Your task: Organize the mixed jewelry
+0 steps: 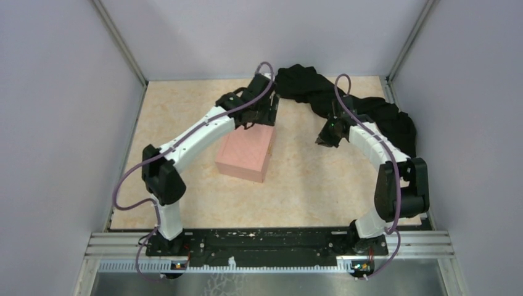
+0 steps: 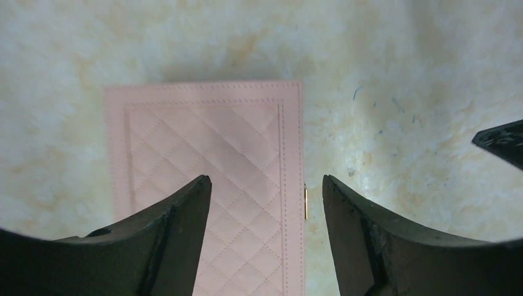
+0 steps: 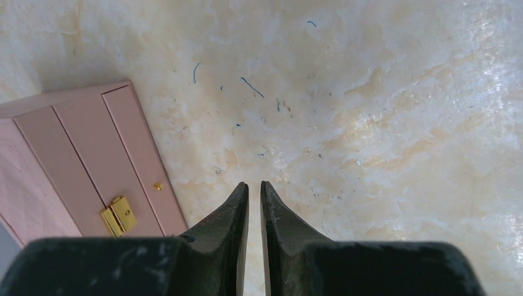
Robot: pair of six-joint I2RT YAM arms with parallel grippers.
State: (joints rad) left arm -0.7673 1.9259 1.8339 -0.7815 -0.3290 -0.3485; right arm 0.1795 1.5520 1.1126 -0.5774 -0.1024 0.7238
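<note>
The mixed jewelry is out of view in every frame. A closed pink box [image 1: 245,154] with a quilted lid [image 2: 203,135] lies on the table's middle. My left gripper [image 1: 259,120] hovers over the box's far end. It is open [image 2: 266,179], its jaws straddling the lid's edge beside a gold clasp [image 2: 306,202], and nothing is held. My right gripper [image 1: 324,140] hangs to the right of the box over bare marble. Its fingers [image 3: 254,184] are shut with only a thin slit between them, and they are empty. The right wrist view shows the box's side [image 3: 74,154] with a gold clasp [image 3: 119,215].
A heap of black cloth [image 1: 345,105] lies along the back right of the table, behind the right arm. Grey walls [image 1: 61,123] close in the left, right and back. A few blue thread scraps [image 3: 251,86] dot the marble top.
</note>
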